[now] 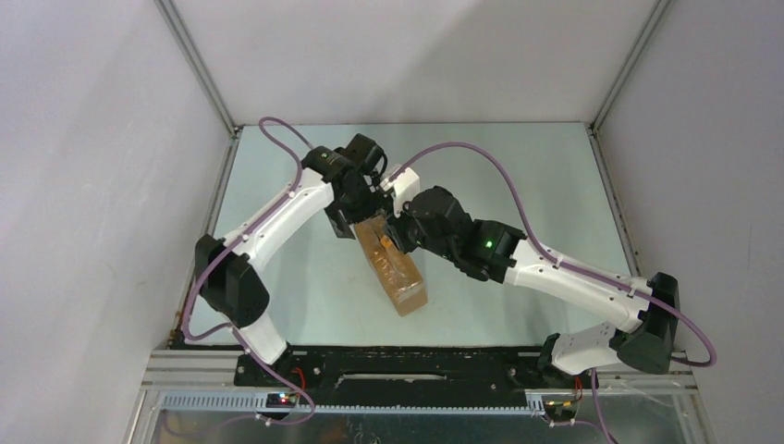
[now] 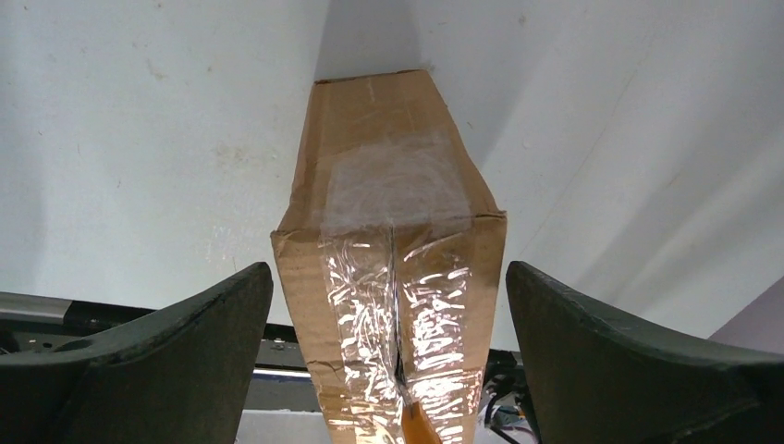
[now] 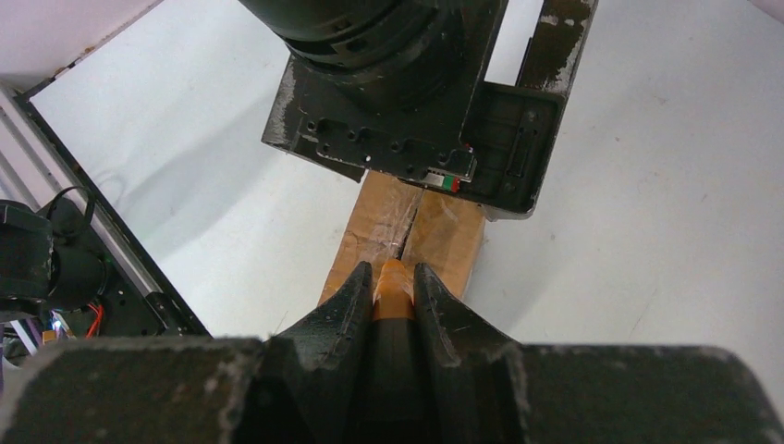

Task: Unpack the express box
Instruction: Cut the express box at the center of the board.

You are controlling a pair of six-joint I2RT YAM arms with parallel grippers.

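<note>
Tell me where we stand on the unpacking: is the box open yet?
Not open yet. Done: the right gripper is shut on the orange knife, and the open left gripper straddles one end of the express box. In hand: the knife's tip sits at the taped seam. Left: slit that seam, open the box and empty it.

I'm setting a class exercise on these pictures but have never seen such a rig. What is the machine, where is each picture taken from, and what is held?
Two robot arms are bolted to a pale table. The wide picture looks down from above, and the other two come from a camera on each wrist. A brown taped express box lies between the arms. The left gripper is open, with a finger either side of the box's end. The right gripper is shut on an orange utility knife that points at the tape seam.
</note>
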